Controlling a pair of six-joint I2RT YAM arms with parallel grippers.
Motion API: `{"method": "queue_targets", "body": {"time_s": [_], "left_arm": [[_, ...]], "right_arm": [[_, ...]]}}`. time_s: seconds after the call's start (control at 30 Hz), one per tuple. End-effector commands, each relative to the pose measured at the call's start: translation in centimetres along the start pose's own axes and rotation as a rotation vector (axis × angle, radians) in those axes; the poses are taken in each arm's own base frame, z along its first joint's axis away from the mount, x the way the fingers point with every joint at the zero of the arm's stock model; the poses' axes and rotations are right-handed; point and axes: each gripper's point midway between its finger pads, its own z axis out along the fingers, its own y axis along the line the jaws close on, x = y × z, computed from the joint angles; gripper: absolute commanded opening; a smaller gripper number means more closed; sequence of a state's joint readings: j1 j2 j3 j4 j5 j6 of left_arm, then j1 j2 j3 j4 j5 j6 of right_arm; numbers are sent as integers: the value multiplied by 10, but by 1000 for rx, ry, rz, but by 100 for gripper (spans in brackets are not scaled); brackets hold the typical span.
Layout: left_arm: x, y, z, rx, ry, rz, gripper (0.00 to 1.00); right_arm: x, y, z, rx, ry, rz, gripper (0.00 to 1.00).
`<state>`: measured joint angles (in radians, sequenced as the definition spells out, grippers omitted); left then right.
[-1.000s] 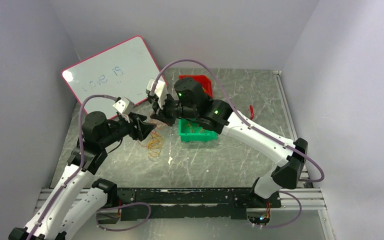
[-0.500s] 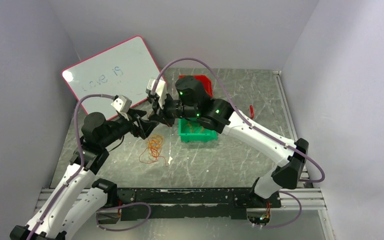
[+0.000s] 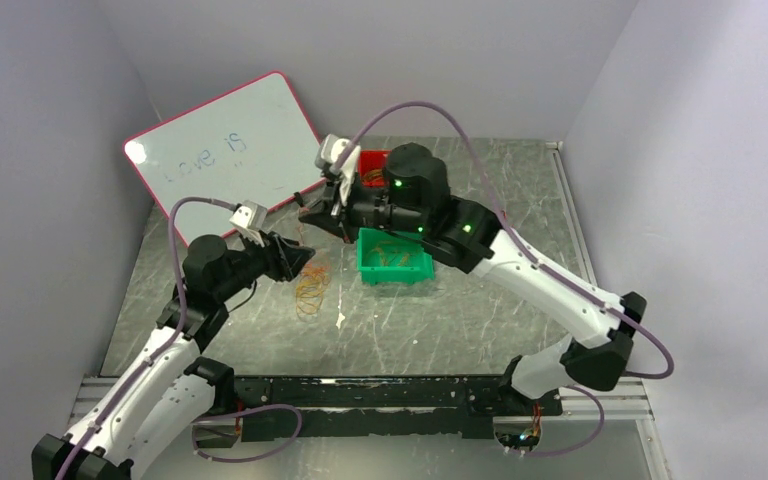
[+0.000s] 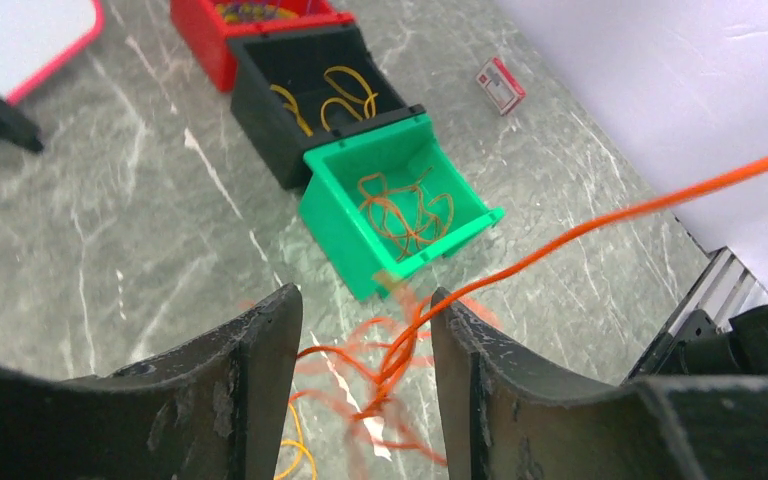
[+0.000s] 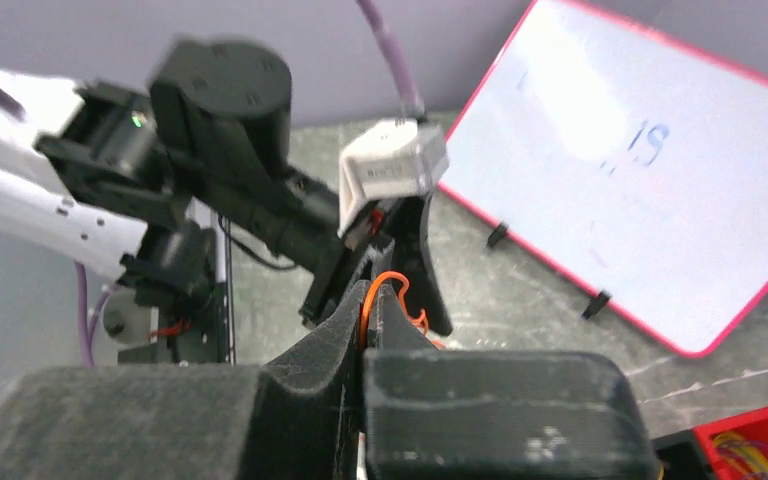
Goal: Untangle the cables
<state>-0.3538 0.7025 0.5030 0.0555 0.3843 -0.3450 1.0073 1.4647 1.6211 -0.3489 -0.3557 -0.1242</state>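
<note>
On the table (image 3: 450,320), left of centre, the cables (image 3: 310,287) lie as a thin orange clump just beside the green bin (image 3: 397,277). The right gripper (image 5: 368,315) is closed on an orange strand (image 5: 372,282). In the left wrist view a taut strand passes between the parted jaws of the left gripper (image 4: 365,300); contact with either finger cannot be confirmed, and the clump below is blurred. From above, the right arm hides the black bin (image 4: 272,140). The red bin (image 4: 200,35) is cut off at the frame edge
</note>
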Motion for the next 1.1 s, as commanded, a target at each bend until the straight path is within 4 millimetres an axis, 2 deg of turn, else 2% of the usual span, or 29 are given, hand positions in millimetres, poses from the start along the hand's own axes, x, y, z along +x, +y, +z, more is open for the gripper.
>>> {"method": "queue_targets", "body": {"time_s": [0.0,0.13,0.27,0.47,0.6,0.7,0.8,0.83,1.07], "left_arm": [[3,15,5,-71,-46,-109,55],[19,22,10,-78,-30,-155,53],[33,31,14,-105,-4,-172,49],[60,63,9,-279,58,-225,47],[78,76,4,-353,94,-264,44],[90,83,2,-389,112,-289,34],[100,87,0,-408,124,-307,11],[103,88,0,-412,129,-312,8],[116,94,-2,-442,153,-329,7]], "right_arm": [[-61,-8,-29,92,-189,-44,0],[-87,-8,-43,107,-248,-66,0],[-104,-5,-54,108,-296,-73,0],[-119,-10,-72,165,-346,-89,0],[-123,-19,-86,239,-367,-96,0],[-128,-23,-101,294,-404,-97,0],[-135,-25,-113,326,-435,-101,0],[-135,-25,-116,333,-438,-102,0],[-145,-33,-145,428,-479,-114,0]]}}
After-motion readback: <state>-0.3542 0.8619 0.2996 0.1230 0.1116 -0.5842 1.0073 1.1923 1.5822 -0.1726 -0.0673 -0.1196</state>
